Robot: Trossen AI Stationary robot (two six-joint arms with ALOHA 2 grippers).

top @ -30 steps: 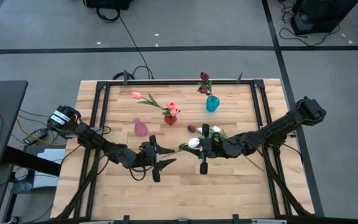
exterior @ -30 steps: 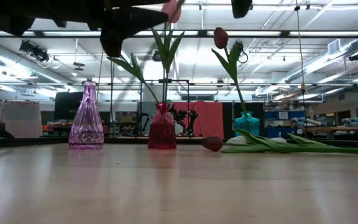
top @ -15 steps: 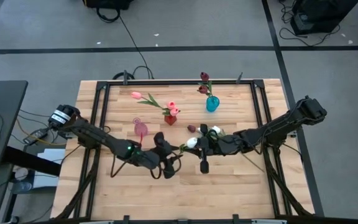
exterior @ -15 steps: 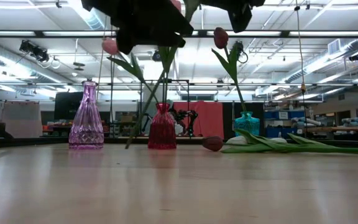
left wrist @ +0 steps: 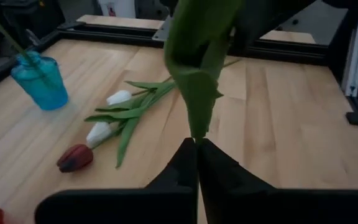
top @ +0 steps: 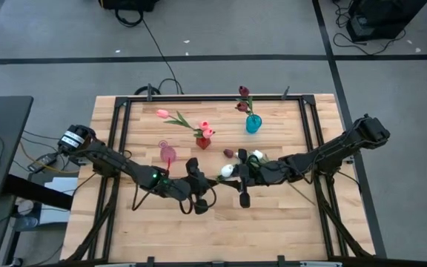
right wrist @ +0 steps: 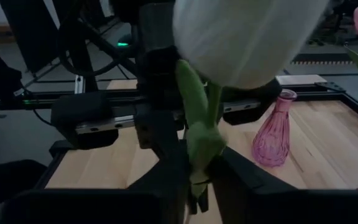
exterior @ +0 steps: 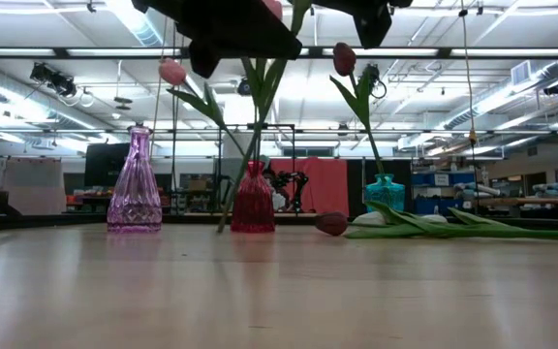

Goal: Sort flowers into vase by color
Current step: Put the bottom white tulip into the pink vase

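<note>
Wooden tabletop, left end effector clamped on white tulip's stem above its middle, right end effector opening around that stem, more flowers lying near the middle, three vases toward the far edge.

pink vase, red vase, teal vase

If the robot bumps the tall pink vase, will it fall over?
Probably it would tip fairly easily. The pink vase is tall with a thin neck above a wider base, and it stands empty, so nothing weighs it down. It looks like glass, so a fall might crack it. On the smooth wooden table, a gentle low push might just slide it.
</note>
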